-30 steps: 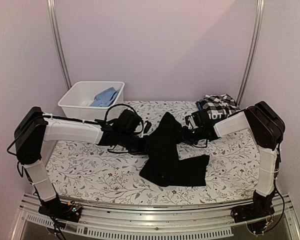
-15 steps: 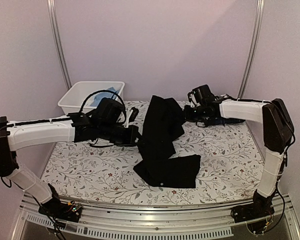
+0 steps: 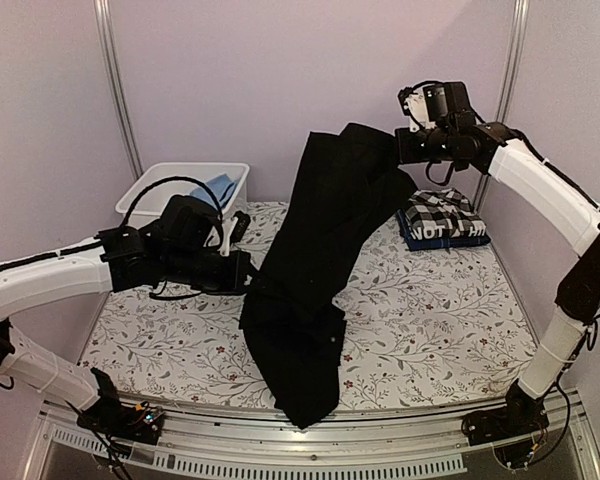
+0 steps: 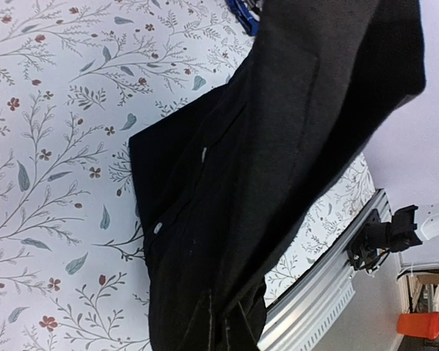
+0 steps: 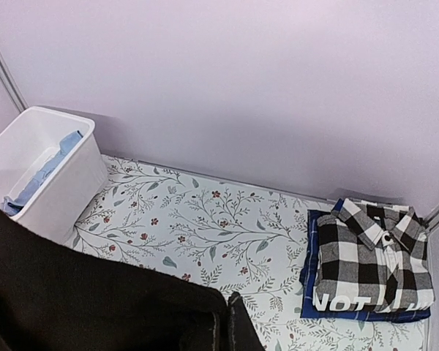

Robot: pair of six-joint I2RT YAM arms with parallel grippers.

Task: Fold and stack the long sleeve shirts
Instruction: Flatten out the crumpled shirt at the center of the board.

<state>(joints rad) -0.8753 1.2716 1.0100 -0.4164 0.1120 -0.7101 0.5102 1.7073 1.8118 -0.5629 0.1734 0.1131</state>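
So right now the black shirt [image 3: 320, 240] is strung up between both arms, slanting from high at the far right down to the near middle of the table [image 3: 440, 330]. The right gripper [image 3: 396, 152] is up in the air near the back wall, clamped tight on the top end of the cloth. The left gripper [image 3: 248, 275] sits well above the table's left half, pinched closed on the shirt's left edge about halfway down, though the fabric hides its fingertips from above. Below that grip the shirt hangs loose and lies on the floral tabletop, and its lowest end goes past the near edge, over the metal rail [image 3: 400, 415]. From the left wrist the black cloth fills the middle of the view, with a couple of small white buttons [image 4: 204, 153] showing, and the floral tabletop and metal rail are clear there too. In the far right corner, well apart from the held shirt, there's a folded pile. The checked shirt [image 5: 369, 252] lies flat on top with its collar toward the wall and white letters at its near side, and a blue shirt [image 5: 351, 301] is under it. The far left corner has a white bin [image 3: 150, 200] with a blue cloth [image 3: 212, 190] inside. From above, the raised shirt cuts across between bin and pile, and the left arm's wrist and cable overlap the bin's front.
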